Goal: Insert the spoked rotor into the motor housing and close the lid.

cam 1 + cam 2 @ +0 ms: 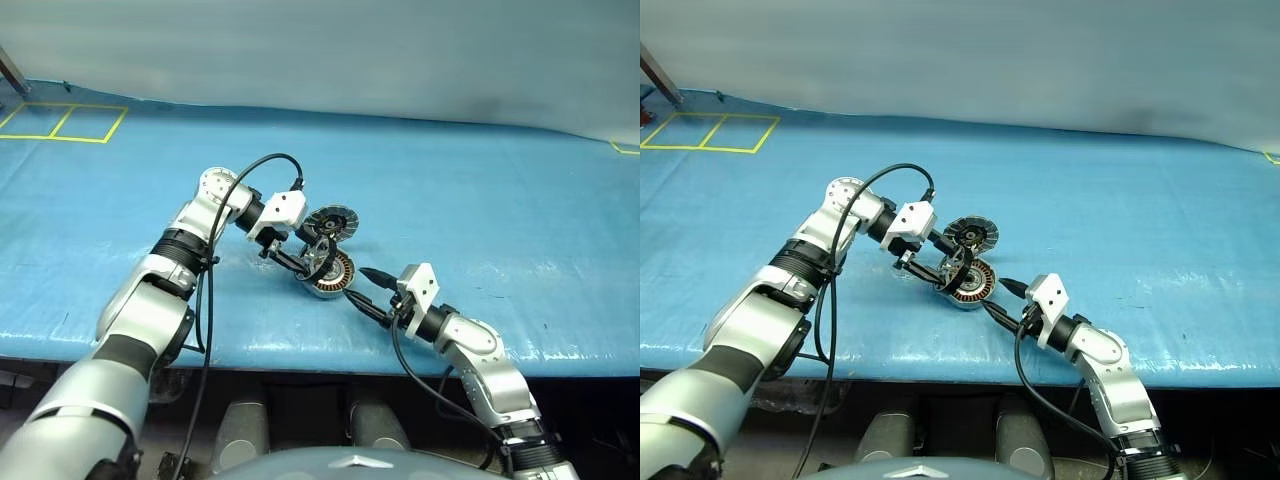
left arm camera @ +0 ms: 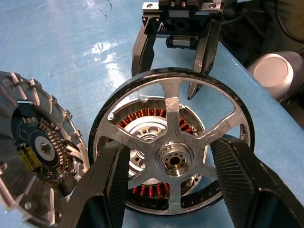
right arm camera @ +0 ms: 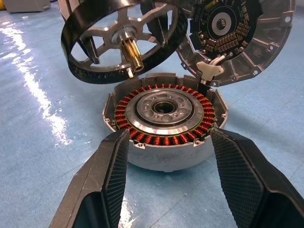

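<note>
The left end effector (image 1: 300,262), gripping the spoked rotor (image 3: 118,40), is hovering it at the motor housing's (image 3: 164,126) eleven o'clock; next, centre and lower it, the right end effector (image 1: 362,290) waiting open.

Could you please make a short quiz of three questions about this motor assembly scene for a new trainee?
1. True or false: the spoked rotor already sits fully inside the motor housing.
2. Which gripper holds the rotor? A) left gripper B) right gripper
3. Fill in: the lid stands ____ behind the housing.

Key:
1. False: it hangs tilted above the housing.
2. A; the right gripper is open, both fingers to the right of the housing, gripping nothing.
3. Open
</note>
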